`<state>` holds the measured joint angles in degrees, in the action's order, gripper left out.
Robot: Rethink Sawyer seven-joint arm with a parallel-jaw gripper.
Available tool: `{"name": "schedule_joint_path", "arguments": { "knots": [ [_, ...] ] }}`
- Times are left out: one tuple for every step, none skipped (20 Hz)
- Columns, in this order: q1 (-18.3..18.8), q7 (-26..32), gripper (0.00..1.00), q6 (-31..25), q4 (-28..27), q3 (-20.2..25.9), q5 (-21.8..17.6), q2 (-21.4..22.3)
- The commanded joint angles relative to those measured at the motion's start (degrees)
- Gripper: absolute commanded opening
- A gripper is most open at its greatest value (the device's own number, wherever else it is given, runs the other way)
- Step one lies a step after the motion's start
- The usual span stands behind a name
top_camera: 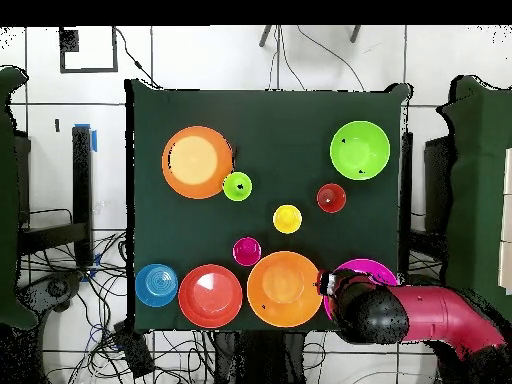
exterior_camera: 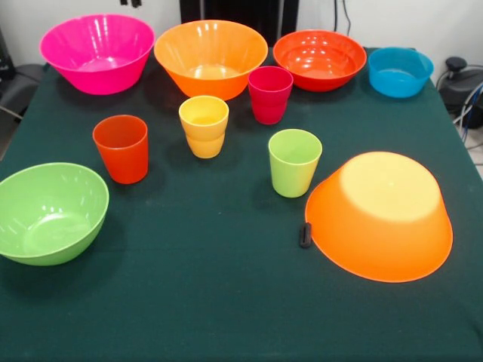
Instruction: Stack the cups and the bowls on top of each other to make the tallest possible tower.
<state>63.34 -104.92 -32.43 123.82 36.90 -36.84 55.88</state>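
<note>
- Nearest in the front view, the lime green bowl (exterior_camera: 49, 213) sits mouth up at the left of the table (exterior_camera: 226, 302), and one large orange bowl (exterior_camera: 379, 216) lies overturned at the right, base up and tipped slightly, with a small black piece (exterior_camera: 305, 234) at its rim.
- Next back stand four cups, all upright with mouths up: the orange-red cup (exterior_camera: 121, 148), the yellow cup (exterior_camera: 204, 126), the lime green cup (exterior_camera: 293, 162) just beside the overturned bowl, and the crimson cup (exterior_camera: 270, 94).
- Farthest back, a row of upright bowls: the pink bowl (exterior_camera: 97, 53), the second orange bowl (exterior_camera: 210, 57), the red-orange bowl (exterior_camera: 320, 59) and the small blue bowl (exterior_camera: 400, 72).
- The overhead view shows the arm (top_camera: 420, 314), pinkish red and black, reaching over the pink bowl's edge; the front view shows only the fingertips, at its top edge.
- The hand is closed.
</note>
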Motion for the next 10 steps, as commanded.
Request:
{"name": "schedule_joint_path", "arguments": {
  "knots": [
    [-3.3,2.1,0.00,3.2,-3.8,-1.7,-6.9,-6.8],
    [-3.5,2.2,0.00,2.8,-4.2,-1.7,-6.9,-7.0],
    [-3.7,2.2,0.00,2.7,-4.5,-1.8,-7.1,-7.2],
    [-3.9,2.1,0.00,2.5,-4.8,-1.9,-7.3,-7.5],
    [-4.2,1.8,0.00,2.8,-5.2,-2.1,-7.7,-7.8],
    [-4.5,1.5,0.00,3.0,-5.5,-2.3,-8.2,-8.1],
    [-4.8,1.5,0.00,2.8,-6.0,-2.3,-8.3,-8.6],
    [-5.1,1.5,0.00,2.6,-6.4,-2.4,-8.5,-9.0],
    [-5.2,1.4,0.00,2.5,-6.7,-2.4,-8.5,-9.4],
    [-5.4,1.4,0.00,2.3,-7.0,-2.4,-8.6,-9.7]
  ]
}}
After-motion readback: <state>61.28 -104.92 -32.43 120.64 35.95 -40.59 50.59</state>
